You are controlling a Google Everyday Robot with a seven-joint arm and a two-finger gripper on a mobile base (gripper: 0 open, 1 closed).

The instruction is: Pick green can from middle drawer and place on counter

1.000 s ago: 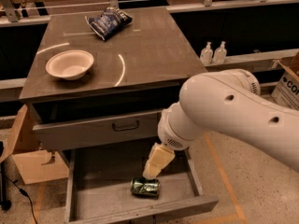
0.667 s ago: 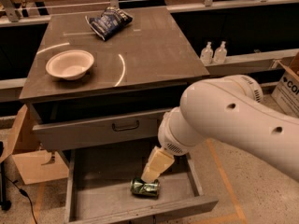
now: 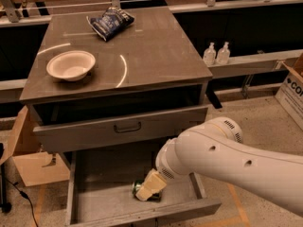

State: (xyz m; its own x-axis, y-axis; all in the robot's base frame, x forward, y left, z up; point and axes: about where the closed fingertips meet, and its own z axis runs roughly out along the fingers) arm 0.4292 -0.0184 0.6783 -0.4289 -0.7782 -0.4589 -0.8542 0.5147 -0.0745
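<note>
- The robot's white arm filled the near right of my view and reached down to the left, into the open drawer.
- The counter was the dark grey top of the cabinet, with pale curved reflections on it.
- The middle drawer stood pulled out toward me, low on the cabinet, its grey floor mostly bare.
- Above it, a grey drawer front with a dark curved handle sat pushed in further than the middle drawer.
- A white bowl sat on the left of the counter.
- A dark blue snack bag lay at the far edge of the counter.
- The gripper, cream-coloured, was down inside the middle drawer, right over the can; I could not tell how wide it stood or whether it had hold of anything.
- The green can lay on its side on the drawer floor, near the front wall and right of centre, partly hidden under the gripper.
</note>
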